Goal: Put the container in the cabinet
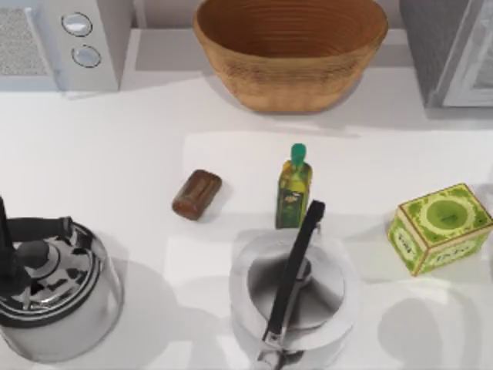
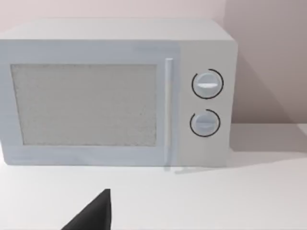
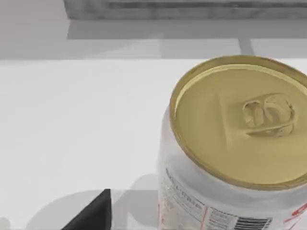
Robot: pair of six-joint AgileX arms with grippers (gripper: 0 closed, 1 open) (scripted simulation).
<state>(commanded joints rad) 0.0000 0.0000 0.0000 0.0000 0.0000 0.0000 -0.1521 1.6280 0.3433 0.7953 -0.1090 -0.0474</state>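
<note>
White table [image 1: 115, 154] spreads out under the overhead camera. At its far edge sit a white microwave [image 1: 69, 42] on the left, a wide wicker basket [image 1: 291, 46] in the middle and a grey cabinet [image 1: 451, 50] in the right corner. In the middle of the table a green oil bottle [image 1: 293, 189] stands upright, with a small brown block [image 1: 196, 194] lying just to its left. A green box [image 1: 439, 227] sits near the right side. Along the near edge are two shiny metal kettles with black handles: one kettle at the left [image 1: 54, 297], the other kettle at the centre [image 1: 296, 301], just in front of the bottle.

From the left wrist camera, the microwave [image 2: 115, 93] faces the lens with its door shut and two round dials. A dark tip of the left gripper [image 2: 93, 215] pokes into view over bare table; whether that gripper is open or closed cannot be told.

From the right wrist camera, a can [image 3: 235, 143] with a gold lid and pull tab stands upright on the table, close to the lens. A dark tip of the right gripper [image 3: 93, 215] sits beside the can, apart from it; its state cannot be told either.
</note>
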